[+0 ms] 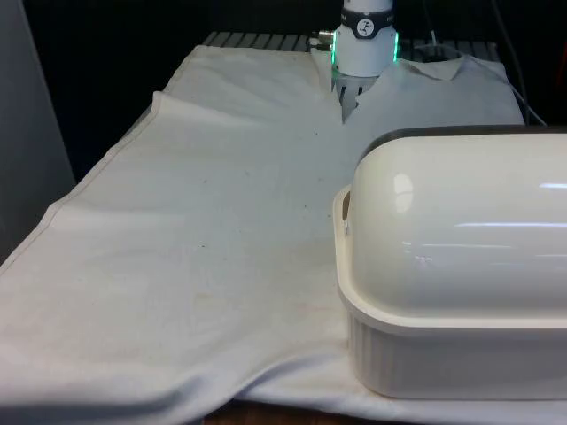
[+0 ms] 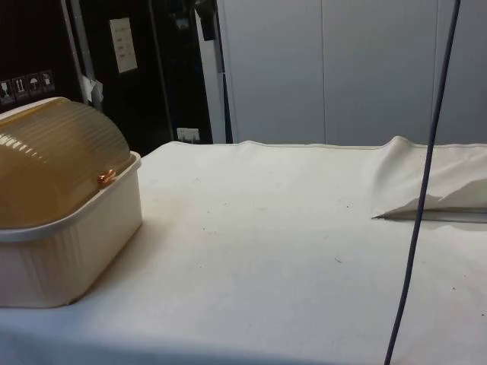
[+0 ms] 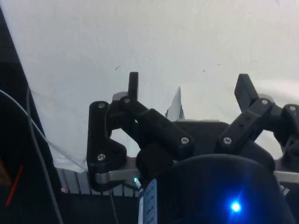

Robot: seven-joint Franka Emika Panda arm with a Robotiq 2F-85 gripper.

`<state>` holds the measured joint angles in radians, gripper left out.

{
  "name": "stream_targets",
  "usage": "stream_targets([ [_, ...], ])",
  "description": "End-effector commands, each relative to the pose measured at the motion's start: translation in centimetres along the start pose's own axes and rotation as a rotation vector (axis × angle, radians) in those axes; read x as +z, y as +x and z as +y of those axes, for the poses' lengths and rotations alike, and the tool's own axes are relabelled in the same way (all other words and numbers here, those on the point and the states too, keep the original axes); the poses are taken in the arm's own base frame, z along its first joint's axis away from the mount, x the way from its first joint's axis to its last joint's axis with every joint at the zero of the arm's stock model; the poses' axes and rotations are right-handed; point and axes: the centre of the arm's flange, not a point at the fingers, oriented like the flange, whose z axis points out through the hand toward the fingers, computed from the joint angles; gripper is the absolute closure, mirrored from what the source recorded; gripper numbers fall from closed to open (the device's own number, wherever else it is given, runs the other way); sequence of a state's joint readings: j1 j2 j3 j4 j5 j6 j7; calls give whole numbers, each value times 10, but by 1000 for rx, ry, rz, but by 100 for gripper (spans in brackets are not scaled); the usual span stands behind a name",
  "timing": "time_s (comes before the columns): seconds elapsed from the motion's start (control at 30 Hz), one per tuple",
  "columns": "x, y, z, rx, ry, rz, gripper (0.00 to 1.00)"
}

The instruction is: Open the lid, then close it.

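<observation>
Closest to us in the front view sits the bread box [image 1: 452, 292] at that view's right, cream, ribbed at the base, its domed lid [image 1: 461, 230] down. From the side we see the lid [image 2: 53, 163] as ribbed amber plastic with a small orange knob [image 2: 106, 178]. At the wrist we find the gripper [image 3: 189, 88] above bare cloth [image 3: 140, 42], fingers [image 3: 133, 84] spread wide, holding nothing.

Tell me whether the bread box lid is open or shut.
Shut. The lid curves down to the rim of the bread box in the side view, with no gap; the front view shows the same.
</observation>
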<state>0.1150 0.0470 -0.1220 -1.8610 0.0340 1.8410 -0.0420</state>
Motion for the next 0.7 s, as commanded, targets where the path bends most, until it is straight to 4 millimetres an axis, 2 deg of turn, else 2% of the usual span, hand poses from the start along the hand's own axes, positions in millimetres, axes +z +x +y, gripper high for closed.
stream_targets([
  [0.0,0,0,0,1,0,1,2],
  [0.1,0,0,0,1,0,1,11],
  [0.23,0,0,0,1,0,1,34],
  [0.27,0,0,0,1,0,0,48],
  [0.33,0,0,0,0,0,0,59],
  [0.37,0,0,0,1,0,0,59],
  [0.43,0,0,0,1,0,0,70],
  [0.47,0,0,0,1,0,0,75],
  [0.5,0,0,0,1,0,0,86],
  [0.57,-1,0,0,1,0,1,97],
  [0.6,0,0,0,0,0,0,100],
  [0.67,0,-2,-1,-3,4,5,100],
])
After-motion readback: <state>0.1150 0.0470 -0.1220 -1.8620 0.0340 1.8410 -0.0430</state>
